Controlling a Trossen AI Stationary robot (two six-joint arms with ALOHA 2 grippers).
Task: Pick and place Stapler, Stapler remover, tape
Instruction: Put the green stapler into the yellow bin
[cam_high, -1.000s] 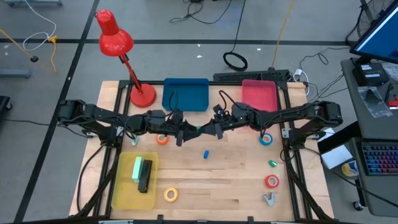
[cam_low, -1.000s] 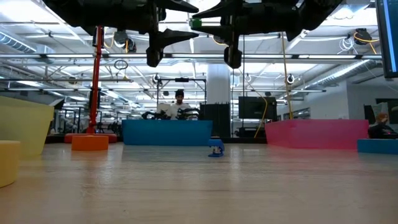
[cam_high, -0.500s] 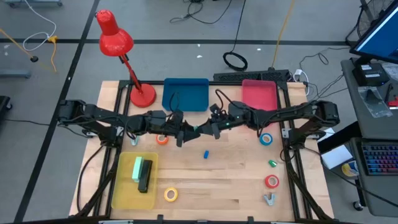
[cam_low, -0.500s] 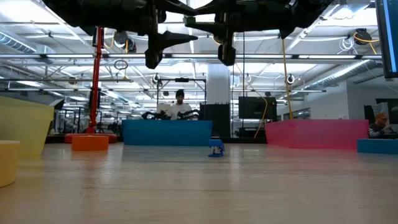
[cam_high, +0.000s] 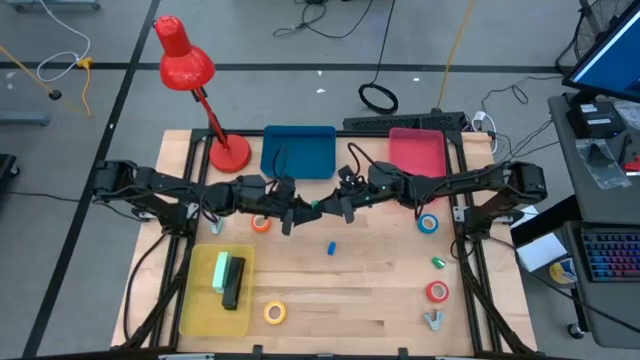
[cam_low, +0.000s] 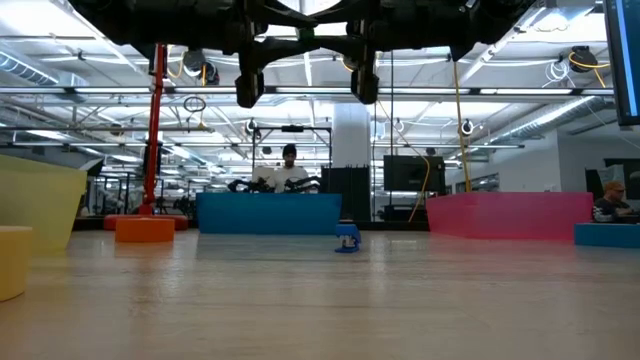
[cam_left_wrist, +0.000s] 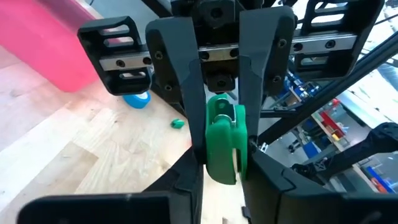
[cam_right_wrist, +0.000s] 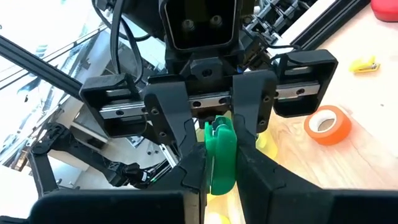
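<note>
Handover: both arms meet mid-air above counter centre, a small green clip-like piece (cam_left_wrist: 222, 144) between them, prob the staple remover; can't be sure.
Right gripper (cam_high: 338, 205): narrow, fingers clamped on the green piece, seen clearly in right wrist view.
Left gripper (cam_high: 297, 212): facing it from 9 o'clock side, fingers (cam_left_wrist: 176, 87) flanking the same piece; closing in, can't tell if contact is firm on both sides.
Stapler (cam_high: 233, 283): dark, lying in yellow tray (cam_high: 190, 300) at 7 o'clock, next to a pale green block (cam_high: 220, 270).
Tape: orange roll (cam_high: 260, 224) just under left arm, 9 o'clock; blue roll (cam_high: 428, 222) at 3 o'clock; red roll (cam_high: 436, 291) at 4 o'clock; yellow roll (cam_high: 274, 313) at 6 o'clock, just beside tray.
Other bits: small blue piece (cam_high: 329, 247) near centre, grey metal item (cam_high: 432, 320) at 5 o'clock, blue tray (cam_high: 298, 152) and pink tray (cam_high: 416, 152) at 12 o'clock, red lamp (cam_high: 190, 70) at 11.
Risk 1: if right lets go before left has a solid pinch, piece drops to counter and may bounce away.
Risk 2: both squeezing a small part off-centre could twist it out sideways.
Risk 3: finger tips very close; misalignment means gripper-to-gripper knock.
</note>
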